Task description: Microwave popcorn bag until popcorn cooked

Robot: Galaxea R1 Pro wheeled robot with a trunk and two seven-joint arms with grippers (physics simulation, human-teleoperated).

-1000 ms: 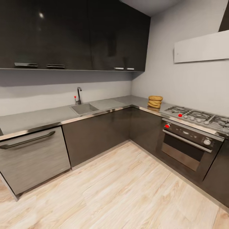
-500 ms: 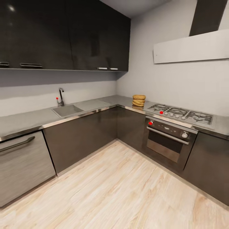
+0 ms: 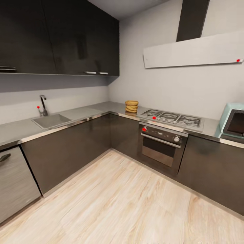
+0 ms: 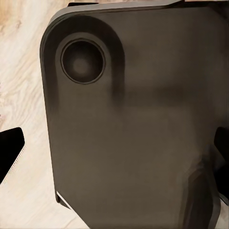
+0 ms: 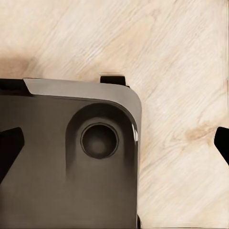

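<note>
Right, light wooden floor [image 3: 128,203] fills the middle of the room, wide and open up to the dark base cabinets [image 3: 67,149]. L-shaped grey countertop [image 3: 101,110] runs along both walls, steel front edge all the way. Dark wall cabinets [image 3: 61,37] hang over the sink run; pale hood [image 3: 193,52] over the hob. Black built-in oven [image 3: 162,147] sits under the gas hob [image 3: 171,118]. Mint-blue microwave [image 3: 232,123] stands at the countertop's far right end, door shut. Sink [image 3: 51,120] with tap [image 3: 43,105] on the left run. Popcorn bag [image 3: 131,106] sits near the countertop's inner corner, just beside the hob, well apart from the microwave. Both wrist views look down on the robot's dark base [image 4: 138,119] over floor; left gripper [image 4: 114,152] and right gripper [image 5: 114,143] fingertips stand wide apart, holding nothing.
</note>
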